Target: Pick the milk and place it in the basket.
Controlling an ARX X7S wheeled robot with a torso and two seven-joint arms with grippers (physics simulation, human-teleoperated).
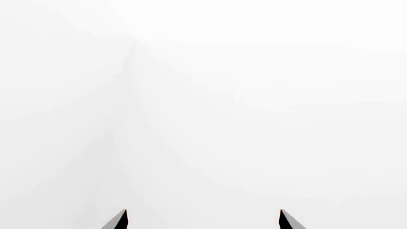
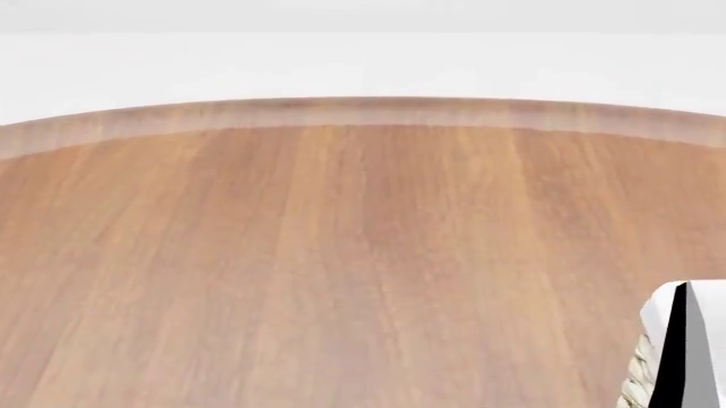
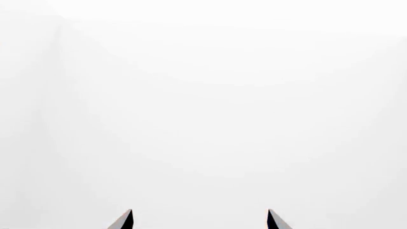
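Nearest the head camera: round brown wood-grain bench [image 2: 340, 272], pale bevelled edge at its far side, filling most of the view; white floor or wall beyond.

Item 2: cream-white woven wicker basket with white cloth lining [image 2: 669, 340]. Only one corner shows, at the lower right edge of the head view, standing on the bench. Braided weave visible below the folded cloth; a dark vertical strip sits beside the cloth, nature unclear.

Item 3: left claw [image 1: 203, 220]. Two dark pointed fingertips [image 1: 117, 220] set well apart, nothing between them; released, facing blank white surroundings.

Item 4: right claw [image 3: 199, 220]. Two dark fingertips [image 3: 124, 220], likewise spread and empty; released.

Item 5: milk carton. Not in any view; location cannot be told from these pictures. It has to be found before a grasp can start.

Handling note (judgement, from the task wording alone): a small carton is likely light, with thin walls that dent under a hard squeeze and smooth printed faces that may slip. Best hold is probably across two opposite flat sides of the body, below the sloped top, with moderate closing force, keeping it upright on the way over the rim of the basket.
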